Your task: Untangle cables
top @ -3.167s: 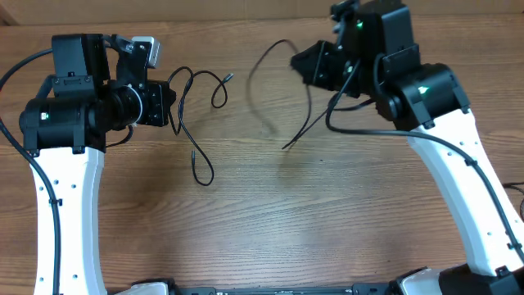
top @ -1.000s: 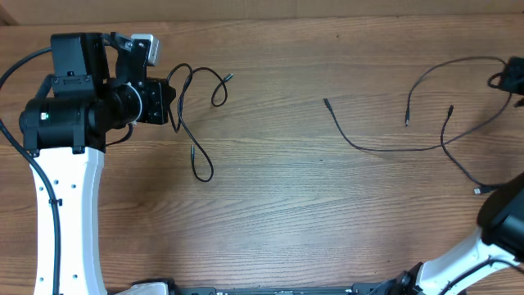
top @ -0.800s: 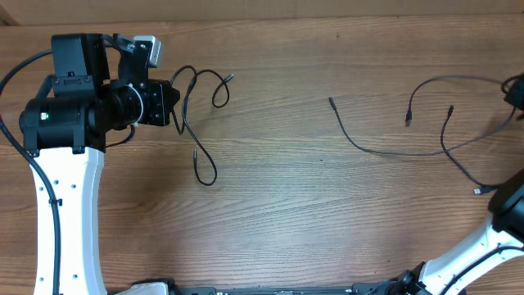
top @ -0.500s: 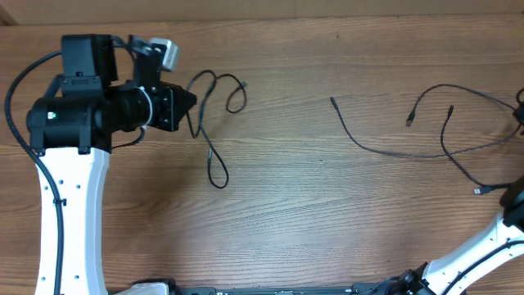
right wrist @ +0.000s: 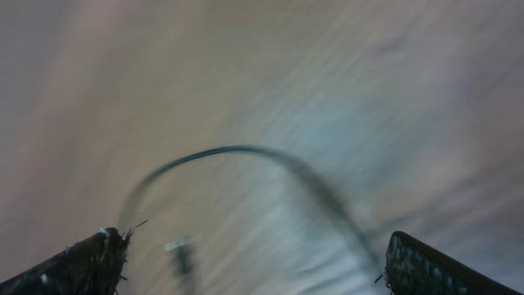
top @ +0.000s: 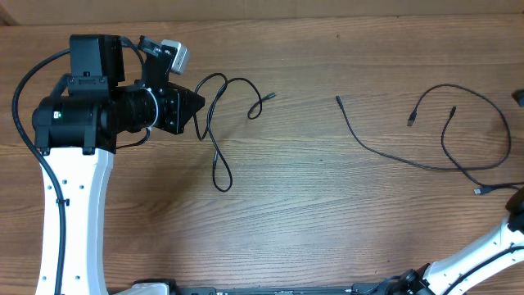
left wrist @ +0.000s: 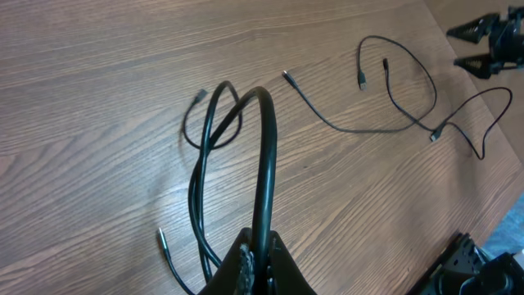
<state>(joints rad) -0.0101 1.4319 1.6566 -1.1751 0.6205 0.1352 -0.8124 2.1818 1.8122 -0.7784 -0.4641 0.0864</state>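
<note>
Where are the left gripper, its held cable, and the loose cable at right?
left gripper [left wrist: 258,247]: left wrist view, between fingertips.
held cable [left wrist: 265,164]: left wrist view, raised arc.
loose cable [top: 385,150]: overhead view, low sag.

No legible text, labels or numbers in any view

The brown wooden table has a loopy black cable at ten o'clock (one end is lifted) and more thin black cables at three o'clock.
</note>
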